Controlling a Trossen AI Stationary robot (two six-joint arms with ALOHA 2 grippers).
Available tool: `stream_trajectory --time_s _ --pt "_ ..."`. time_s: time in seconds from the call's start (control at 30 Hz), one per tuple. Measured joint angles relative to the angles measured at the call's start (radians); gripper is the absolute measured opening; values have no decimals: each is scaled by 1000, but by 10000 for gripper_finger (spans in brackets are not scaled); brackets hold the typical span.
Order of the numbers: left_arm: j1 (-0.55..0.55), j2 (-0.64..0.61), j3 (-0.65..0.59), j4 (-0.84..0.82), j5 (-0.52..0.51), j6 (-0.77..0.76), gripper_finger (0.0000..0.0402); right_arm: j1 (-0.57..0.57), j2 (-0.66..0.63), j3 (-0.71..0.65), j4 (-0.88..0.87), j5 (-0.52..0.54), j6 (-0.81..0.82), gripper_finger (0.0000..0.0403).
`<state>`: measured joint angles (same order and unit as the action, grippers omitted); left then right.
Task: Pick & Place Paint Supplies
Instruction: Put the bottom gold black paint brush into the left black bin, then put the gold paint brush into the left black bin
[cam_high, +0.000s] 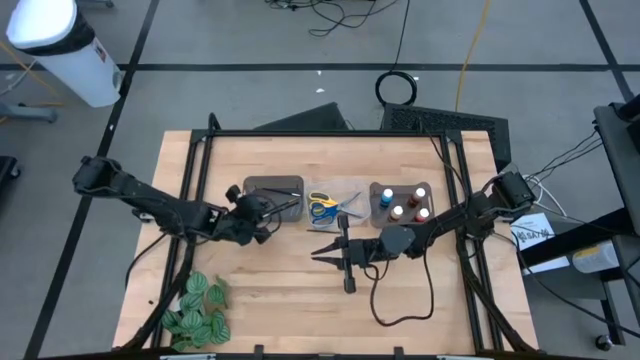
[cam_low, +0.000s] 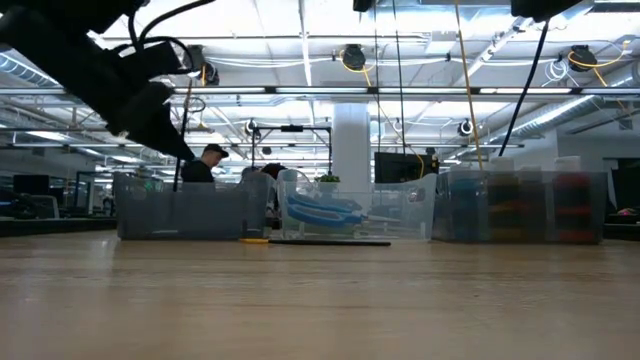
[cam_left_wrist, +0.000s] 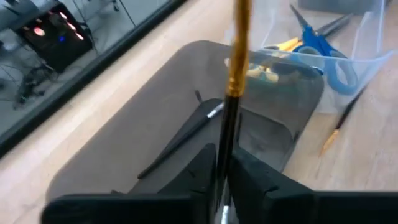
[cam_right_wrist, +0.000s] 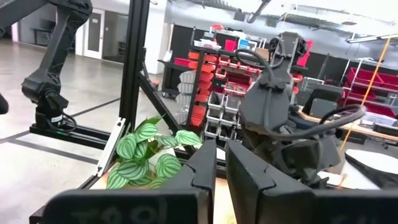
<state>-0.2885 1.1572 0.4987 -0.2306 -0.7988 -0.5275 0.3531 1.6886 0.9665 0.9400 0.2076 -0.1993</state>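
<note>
above the grey bin (cam_left_wrist: 124, 149), the left hand (cam_left_wrist: 222, 171) pinches a paintbrush (cam_left_wrist: 233, 93) upright, its long axis pointing down into the bin.

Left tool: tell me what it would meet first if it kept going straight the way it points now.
Probably the grey bin. The left tool, shut on a paintbrush, points down into it, where another brush lies on the floor. Depth is unclear, so which it meets first is uncertain.
</note>
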Motion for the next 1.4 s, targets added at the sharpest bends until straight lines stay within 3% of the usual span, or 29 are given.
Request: stream_trajectory --time_s 0.27,0.57,0.77,0.93,1.13,1.4 --pt "22 2 0 -5 16 -21 112 0 0 0 -14 -1 4 31" --pt "21 -1 0 -5 16 -21 148 0 0 0 -60 -1 78 51" --pt "10 -34 0 29 22 -20 147 14 0 0 -304 12 82 95" --pt "9 -34 0 77 23 -18 148 20 27 -2 -603 156 212 149" --pt "9 -34 0 99 23 -19 148 -30 51 0 -851 182 365 146" --pt "10 -34 0 99 41 -17 147 -73 79 -17 -873 180 397 150"
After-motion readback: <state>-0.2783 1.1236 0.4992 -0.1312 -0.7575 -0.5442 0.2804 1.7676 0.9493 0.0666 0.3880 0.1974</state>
